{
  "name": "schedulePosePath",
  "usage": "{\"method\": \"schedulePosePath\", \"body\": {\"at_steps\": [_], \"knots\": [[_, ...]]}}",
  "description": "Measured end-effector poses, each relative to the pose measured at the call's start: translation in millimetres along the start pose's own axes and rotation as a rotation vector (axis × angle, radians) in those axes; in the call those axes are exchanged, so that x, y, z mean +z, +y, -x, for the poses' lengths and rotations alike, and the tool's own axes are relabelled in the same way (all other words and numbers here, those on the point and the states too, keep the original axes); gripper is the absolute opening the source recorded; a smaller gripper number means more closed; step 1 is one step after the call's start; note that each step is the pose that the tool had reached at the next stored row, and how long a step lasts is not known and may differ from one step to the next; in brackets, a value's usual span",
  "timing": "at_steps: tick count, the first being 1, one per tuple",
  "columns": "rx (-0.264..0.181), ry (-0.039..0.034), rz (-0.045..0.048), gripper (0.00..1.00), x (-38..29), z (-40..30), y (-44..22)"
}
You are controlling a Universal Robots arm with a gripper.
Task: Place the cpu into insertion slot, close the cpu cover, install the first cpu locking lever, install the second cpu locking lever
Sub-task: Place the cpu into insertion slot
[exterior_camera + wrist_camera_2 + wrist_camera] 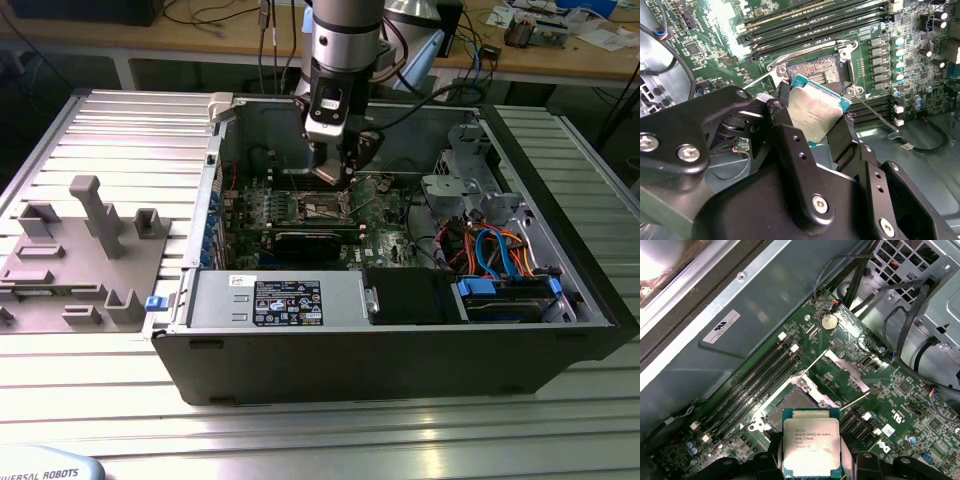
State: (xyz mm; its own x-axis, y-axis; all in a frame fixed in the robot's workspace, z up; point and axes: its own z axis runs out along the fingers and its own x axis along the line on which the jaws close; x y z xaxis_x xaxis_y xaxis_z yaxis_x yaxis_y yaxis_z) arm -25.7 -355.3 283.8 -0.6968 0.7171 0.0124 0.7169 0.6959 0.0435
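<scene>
1. A ribbed metal table (300,430) carried an open computer case (380,365), its near wall dark, with a grey moulded fixture (80,250) lying beside it at the exterior view's left.
2. Just behind that near wall sat a silver power supply (270,298). At the exterior view's right was a drive bay fed by blue and orange cables (495,250).
3. Farther in lay the green circuit board (385,240), where the gripper (335,180) hung low over the insertion slot (320,207).
4. In the second wrist view, the black fingers (785,130) were clamped on opposite edges of the cpu (815,112), silver top up and slightly tilted.
5. The chip was held close over the slot's edge without being seated. In the first wrist view, the slot's dark centre (790,407) showed bare just beyond the chip.
6. The cpu cover (847,371) stood folded back off the slot, and thin lever rods (790,382) angled out beside it.
7. Long black memory slots (815,25) ran alongside the slot.
8. At the far side, the arm (345,40) came down from above, with a cluttered wooden workbench (560,50) behind it.
</scene>
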Motion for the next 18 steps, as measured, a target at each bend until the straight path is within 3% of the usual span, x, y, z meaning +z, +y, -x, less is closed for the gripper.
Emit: {"method": "schedulePosePath", "body": {"at_steps": [18], "knots": [[0.059,-0.0025,0.0006,0.54,1.4,0.1,0.0]]}}
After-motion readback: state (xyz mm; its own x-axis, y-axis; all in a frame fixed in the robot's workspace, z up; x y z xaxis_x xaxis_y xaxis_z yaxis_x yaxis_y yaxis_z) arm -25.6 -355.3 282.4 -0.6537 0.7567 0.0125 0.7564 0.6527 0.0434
